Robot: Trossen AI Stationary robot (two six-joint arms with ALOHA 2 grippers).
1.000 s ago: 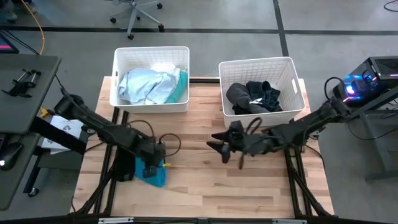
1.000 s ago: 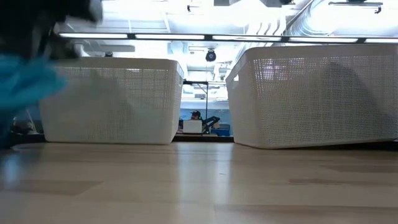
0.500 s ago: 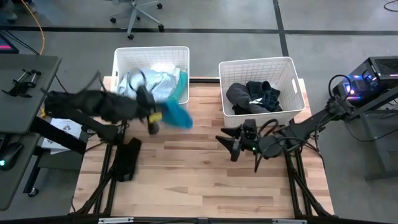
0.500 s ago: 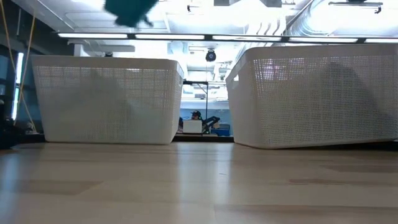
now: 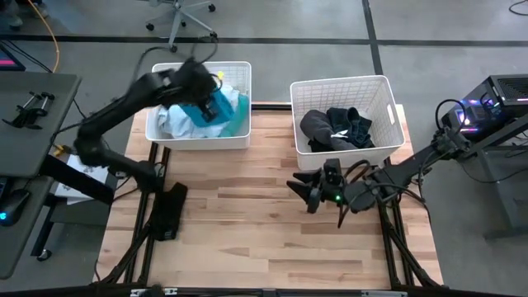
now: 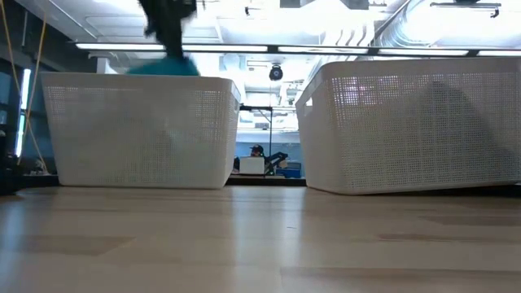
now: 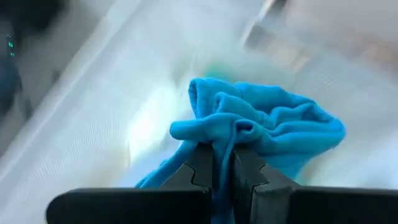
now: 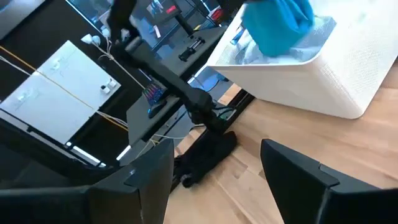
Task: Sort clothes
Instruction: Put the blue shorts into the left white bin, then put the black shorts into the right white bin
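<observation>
Left gripper (image 5: 208, 101) over the left basket (image 5: 239, 139), jaws pinching a blue garment (image 7: 261, 130) above the pale clothes (image 5: 177, 120). Right gripper (image 5: 309, 191) jaws spread, empty, mid-worktop, before the right basket (image 5: 346, 84).

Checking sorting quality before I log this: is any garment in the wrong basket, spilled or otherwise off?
Yes, a dark cloth lies on the table near the left arm's base. Light clothes fill the left basket, dark clothes the right basket. The left tool holds a bright blue garment over the left basket.

Table bare (image 5: 247, 223) between arms but for a dark cloth near the left arm's base; two baskets (image 5: 341, 115) behind.
</observation>
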